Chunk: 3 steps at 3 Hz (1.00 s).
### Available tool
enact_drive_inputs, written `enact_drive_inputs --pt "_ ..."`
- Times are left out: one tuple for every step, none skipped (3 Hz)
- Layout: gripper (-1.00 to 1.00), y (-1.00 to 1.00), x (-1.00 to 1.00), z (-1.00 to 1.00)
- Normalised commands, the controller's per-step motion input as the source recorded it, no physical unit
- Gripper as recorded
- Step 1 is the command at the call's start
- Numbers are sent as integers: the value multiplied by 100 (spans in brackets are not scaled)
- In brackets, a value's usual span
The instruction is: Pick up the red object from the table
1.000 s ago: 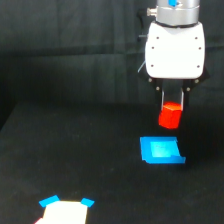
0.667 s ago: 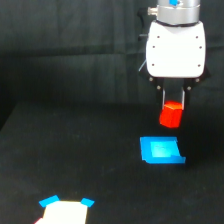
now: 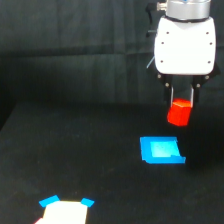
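In the upper right of the frame, the hand (image 3: 181,99) is hanging below its white housing (image 3: 183,46), its 2 thin fingers (image 3: 172,95) pinching the top of the red object (image 3: 179,113). The block is sitting clear of the worktop (image 3: 75,150), lifted in the air, with a dark gap showing beneath its lower edge. Just below it and slightly toward the frame's left, the flat blue rectangle (image 3: 160,150) is lying on the black surface, its upper edge near the block but not touching it. At the bottom left of the frame, a white patch with blue corners (image 3: 65,211) is running off the lower edge, well apart from the hand. Between those 2 flat pieces, the worktop is stretching open and dark across the middle and left of the frame. The housing is nearly reaching the frame's right edge, leaving little room there.
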Motion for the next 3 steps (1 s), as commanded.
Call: enact_drive_inputs --pt "-24 -38 75 21" --pt "-100 -19 100 75" --pt "-90 6 10 27"
